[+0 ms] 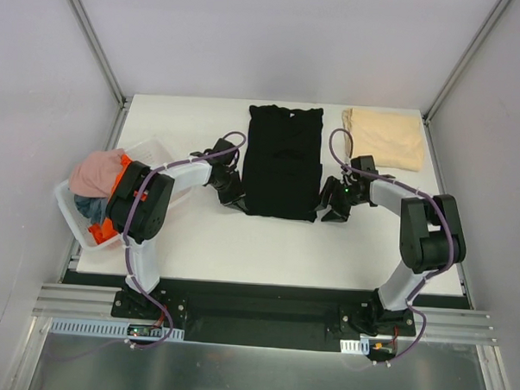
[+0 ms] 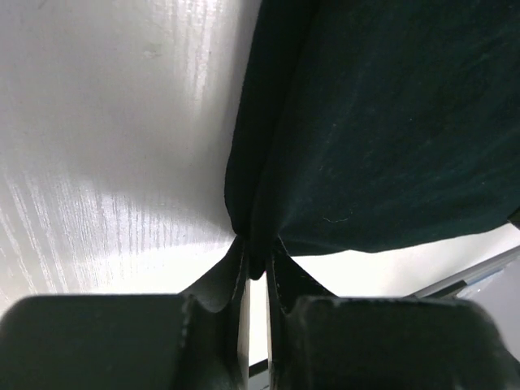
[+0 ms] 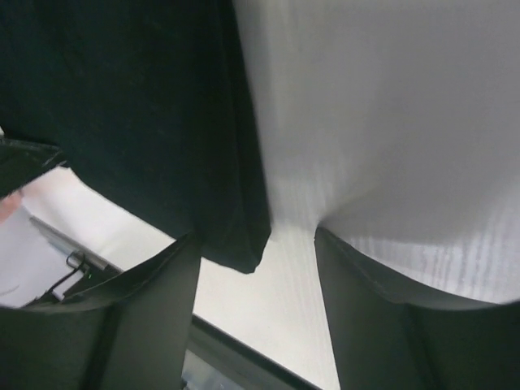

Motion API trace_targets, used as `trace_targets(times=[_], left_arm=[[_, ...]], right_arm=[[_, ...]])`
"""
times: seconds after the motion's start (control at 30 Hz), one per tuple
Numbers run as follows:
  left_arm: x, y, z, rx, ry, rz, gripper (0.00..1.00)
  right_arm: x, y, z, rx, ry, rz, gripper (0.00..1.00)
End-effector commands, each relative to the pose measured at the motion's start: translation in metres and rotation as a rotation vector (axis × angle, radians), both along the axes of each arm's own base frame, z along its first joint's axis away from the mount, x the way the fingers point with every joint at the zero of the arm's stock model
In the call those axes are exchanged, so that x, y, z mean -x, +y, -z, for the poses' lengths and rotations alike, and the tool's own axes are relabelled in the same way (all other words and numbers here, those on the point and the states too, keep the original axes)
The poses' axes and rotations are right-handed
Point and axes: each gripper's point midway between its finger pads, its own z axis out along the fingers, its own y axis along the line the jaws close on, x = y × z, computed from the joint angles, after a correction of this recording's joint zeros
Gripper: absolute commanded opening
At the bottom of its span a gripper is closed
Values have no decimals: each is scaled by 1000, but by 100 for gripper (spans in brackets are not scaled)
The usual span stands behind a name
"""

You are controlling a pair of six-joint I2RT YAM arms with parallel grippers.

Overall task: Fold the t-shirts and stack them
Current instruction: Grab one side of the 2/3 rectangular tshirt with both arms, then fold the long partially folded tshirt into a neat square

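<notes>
The black t-shirt lies mid-table, folded into a long strip. My left gripper is at its near left corner; the left wrist view shows the gripper shut on the black cloth. My right gripper is at the near right corner; in the right wrist view it is open, with the shirt's corner lying between the fingers, close to the left one. A folded tan t-shirt lies at the back right. Pink, orange and grey-blue shirts fill the basket.
The white plastic basket stands at the table's left edge beside my left arm. The white table ends just before the arm bases. Metal frame posts stand at the back corners.
</notes>
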Motion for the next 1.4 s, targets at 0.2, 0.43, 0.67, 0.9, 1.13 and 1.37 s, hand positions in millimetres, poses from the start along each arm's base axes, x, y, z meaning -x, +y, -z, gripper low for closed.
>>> trace_targets(times=[0.2,0.43,0.67,0.9,1.13,1.37], left_arm=[[7,6,8,-1,13,-17,0],[15,6,12,22,16,-24,0],[47,9,0,65,22,-2,0],[110,5,-49,184,-5,73,0],[150,9,-113,255,-79,105,0],[141,19,-170,253,-257,94,0]], right_arm=[[24,7,24,-55,114,-34,43],[27,6,39,-44,149,-37,13],[51,5,15,-77,113,-86,1],[137,10,-38,-157,217,-223,1],[183,21,-119,-333,230,-372,0],[172,30,-181,-516,190,-394,1]])
